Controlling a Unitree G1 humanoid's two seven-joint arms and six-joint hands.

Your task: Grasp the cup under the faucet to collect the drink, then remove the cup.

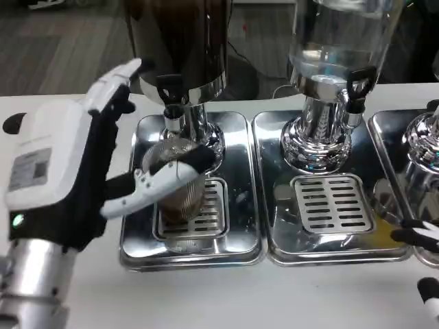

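A clear ribbed cup (180,199) stands on the drain grate (211,214) of the left steel tray (241,171), straight below the black-handled faucet (169,92) of the dark drink dispenser (182,41). My left hand (68,171) is just left of the cup, with its back to the camera. Its thumb lies across the cup's front, and its fingers (116,81) point up and away, well apart from the cup. I cannot see any drink flowing. At the lower right edge, my right hand (422,260) shows just its black fingertips, spread, with nothing between them.
A clear-tank dispenser (336,48) with its own faucet (357,86) stands on a second tray (274,233) to the right. A third dispenser's base (425,137) is at the right edge. Bare white table (226,295) runs along the front.
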